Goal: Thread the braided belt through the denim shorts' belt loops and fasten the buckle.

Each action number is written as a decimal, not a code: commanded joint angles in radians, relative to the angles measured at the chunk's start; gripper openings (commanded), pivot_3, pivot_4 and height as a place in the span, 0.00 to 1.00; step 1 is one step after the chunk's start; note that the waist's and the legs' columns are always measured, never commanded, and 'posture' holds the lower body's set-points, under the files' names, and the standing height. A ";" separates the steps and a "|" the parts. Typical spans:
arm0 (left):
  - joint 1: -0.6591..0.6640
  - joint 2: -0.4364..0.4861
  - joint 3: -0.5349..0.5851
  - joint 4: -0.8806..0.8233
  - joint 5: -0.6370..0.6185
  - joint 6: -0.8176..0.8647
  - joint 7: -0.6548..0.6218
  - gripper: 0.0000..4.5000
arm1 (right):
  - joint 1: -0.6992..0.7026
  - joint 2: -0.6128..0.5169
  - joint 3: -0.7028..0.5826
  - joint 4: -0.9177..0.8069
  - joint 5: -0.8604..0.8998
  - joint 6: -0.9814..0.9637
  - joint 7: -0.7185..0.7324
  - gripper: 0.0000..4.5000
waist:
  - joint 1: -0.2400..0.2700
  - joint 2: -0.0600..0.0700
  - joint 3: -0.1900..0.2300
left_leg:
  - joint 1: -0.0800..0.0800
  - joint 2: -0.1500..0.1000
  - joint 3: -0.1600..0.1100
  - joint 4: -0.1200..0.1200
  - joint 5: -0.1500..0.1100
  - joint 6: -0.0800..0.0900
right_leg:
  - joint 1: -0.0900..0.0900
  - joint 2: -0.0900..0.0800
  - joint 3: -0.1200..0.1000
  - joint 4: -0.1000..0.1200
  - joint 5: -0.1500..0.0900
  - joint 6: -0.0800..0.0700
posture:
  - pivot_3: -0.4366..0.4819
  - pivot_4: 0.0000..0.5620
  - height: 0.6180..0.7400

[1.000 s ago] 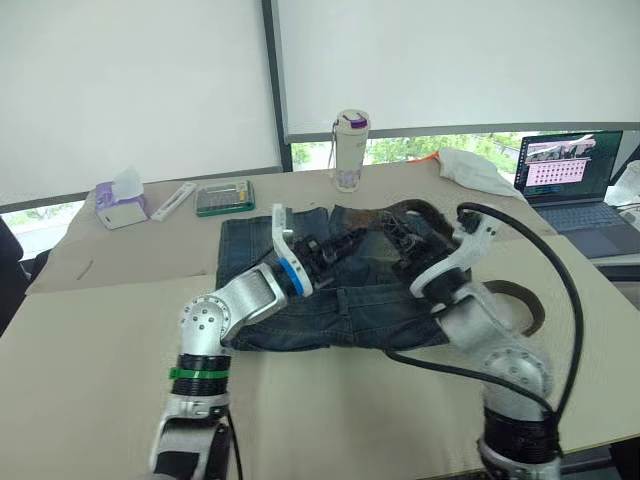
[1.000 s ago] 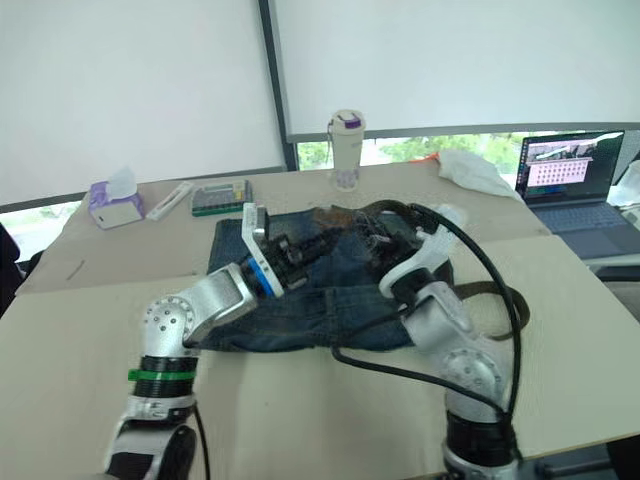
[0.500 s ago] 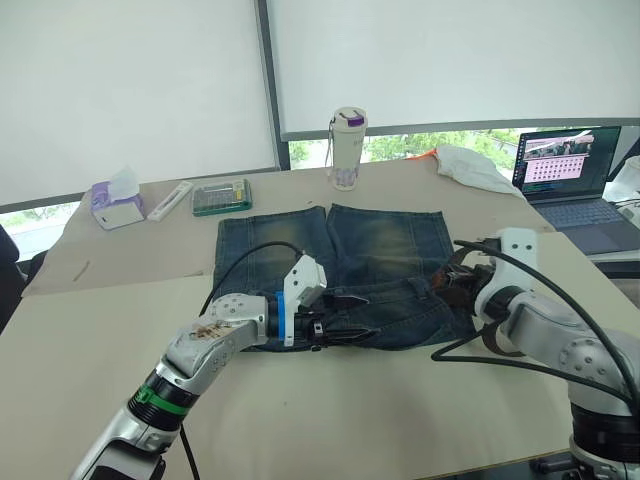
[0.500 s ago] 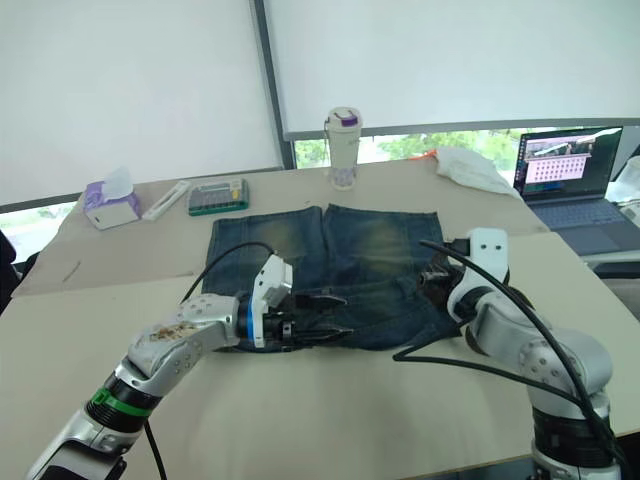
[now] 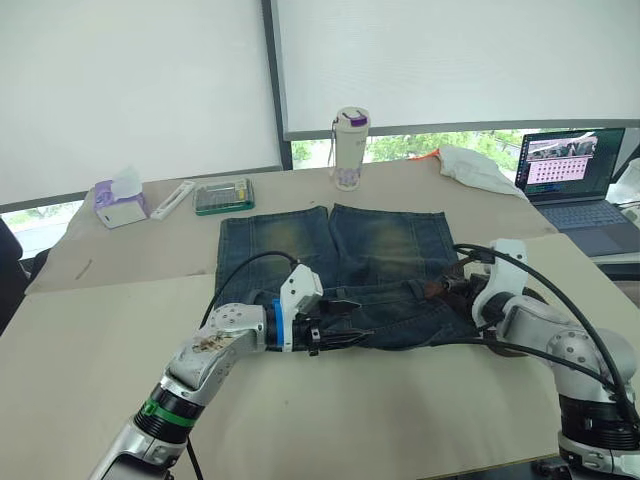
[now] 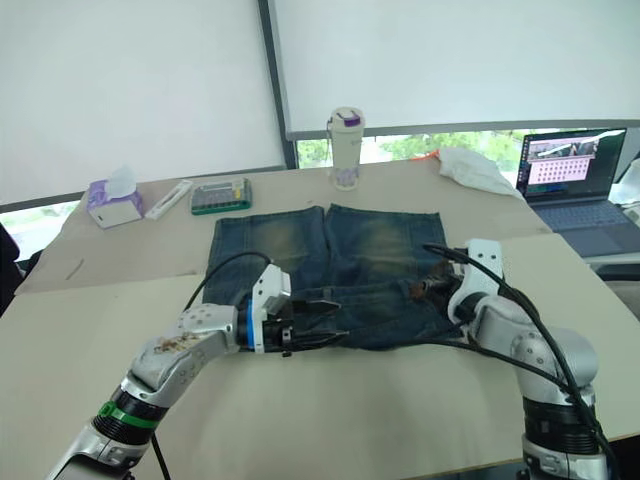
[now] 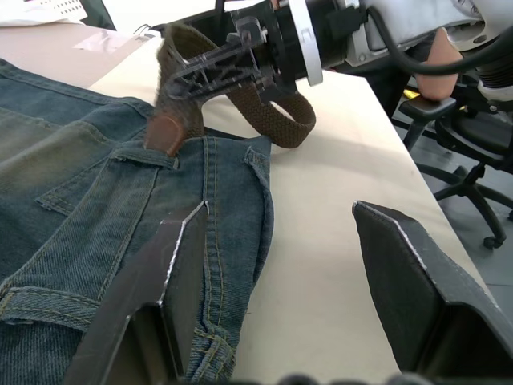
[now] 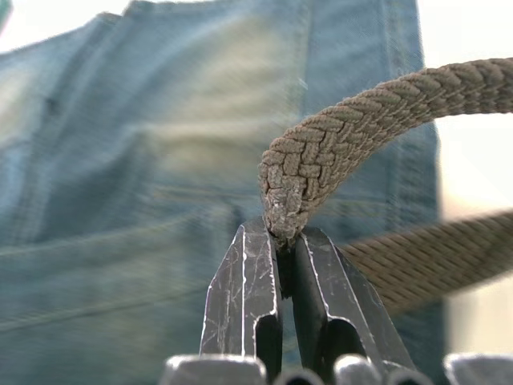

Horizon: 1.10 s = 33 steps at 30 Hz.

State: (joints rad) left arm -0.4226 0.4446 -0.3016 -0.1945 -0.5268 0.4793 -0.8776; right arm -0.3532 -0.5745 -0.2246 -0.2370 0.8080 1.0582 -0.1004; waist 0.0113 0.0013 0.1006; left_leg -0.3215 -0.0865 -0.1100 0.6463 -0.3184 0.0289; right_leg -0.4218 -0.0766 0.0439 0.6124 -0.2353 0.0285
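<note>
The faded blue denim shorts [image 5: 370,250] lie flat on the table, waistband toward me. My right gripper [image 8: 284,241] is shut on a bend of the braided belt [image 8: 353,120] above the waistband's right end [image 5: 445,290]. The belt's reddish-brown tip [image 7: 167,132] points down at the denim next to a belt loop [image 7: 256,159]. My left gripper [image 7: 278,207] is open and low at the waistband's middle [image 5: 335,335]. One of its fingers [image 7: 172,289] is over the denim and the other is over bare table. The buckle is out of view.
Along the table's far edge stand a white bottle [image 5: 350,150], a flat green case [image 5: 224,197], a white stick-shaped item [image 5: 173,200] and a tissue box [image 5: 120,203]. A white cloth [image 5: 475,168] and an open laptop [image 5: 570,175] sit far right. Black cables trail from both wrists.
Both arms have come down from over the middle of the shorts to the waistband. The right gripper has carried the belt to the waistband's right end.
</note>
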 commanded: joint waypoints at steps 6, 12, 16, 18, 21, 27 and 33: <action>0.013 -0.016 0.026 0.000 0.044 -0.023 -0.016 0.68 | -0.051 0.021 0.113 0.070 -0.179 -0.036 0.104 0.00 | -0.004 0.000 0.000 | 0.000 0.000 0.000 0.000 0.000 -0.001 | 0.000 0.000 0.000 0.000 0.000 0.000 | 0.48 0.27 1.00; 0.016 -0.021 0.046 0.008 0.066 -0.008 0.006 0.68 | -0.093 0.067 0.135 0.099 -0.237 -0.064 0.186 0.00 | -0.007 0.000 0.000 | 0.001 0.000 0.000 0.000 0.000 -0.001 | -0.001 0.001 0.000 0.001 0.000 0.000 | 0.48 0.27 1.00; 0.023 -0.024 0.048 0.007 0.082 -0.003 0.022 0.68 | -0.106 0.092 0.135 0.064 -0.249 -0.096 0.240 0.00 | -0.013 0.000 0.000 | 0.001 0.000 0.000 0.000 0.000 -0.001 | -0.001 0.001 -0.001 0.001 0.000 0.000 | 0.48 0.27 1.00; 0.026 -0.026 0.051 0.003 0.084 0.004 0.026 0.68 | -0.105 0.097 0.123 0.048 -0.248 -0.084 0.250 0.00 | -0.015 0.000 0.000 | 0.001 0.000 0.000 0.000 0.000 -0.001 | -0.001 0.001 -0.001 0.001 0.000 0.000 | 0.48 0.27 1.00; 0.029 -0.028 0.052 0.002 0.088 0.017 0.036 0.68 | -0.098 0.101 0.121 0.058 -0.262 -0.090 0.270 0.00 | -0.015 0.001 0.000 | 0.001 0.000 0.000 0.000 0.000 -0.001 | -0.001 0.001 -0.001 0.001 0.000 0.000 | 0.48 0.27 1.00; 0.028 -0.021 0.045 0.002 0.108 0.030 0.036 0.68 | -0.151 0.130 0.080 0.080 -0.263 -0.110 0.295 0.00 | -0.023 0.001 0.000 | 0.001 0.000 0.000 0.000 0.001 -0.001 | -0.002 0.001 -0.001 0.002 0.000 0.000 | 0.48 0.27 1.00; 0.023 -0.017 0.035 0.008 0.128 0.042 0.032 0.68 | -0.127 0.029 0.239 0.138 -0.414 -0.121 0.359 0.00 | -0.010 0.001 -0.001 | 0.000 -0.001 -0.001 0.001 0.001 -0.001 | -0.001 0.000 -0.002 0.001 0.000 0.000 | 0.48 0.27 1.00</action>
State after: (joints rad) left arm -0.3900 0.4269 -0.2715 -0.1793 -0.3988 0.5147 -0.8420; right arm -0.4808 -0.5518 -0.0057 -0.0883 0.4053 0.9554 0.2329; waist 0.0016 0.0021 0.0999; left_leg -0.3211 -0.0880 -0.1108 0.6477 -0.3178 0.0279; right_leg -0.4228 -0.0768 0.0417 0.6139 -0.2352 0.0286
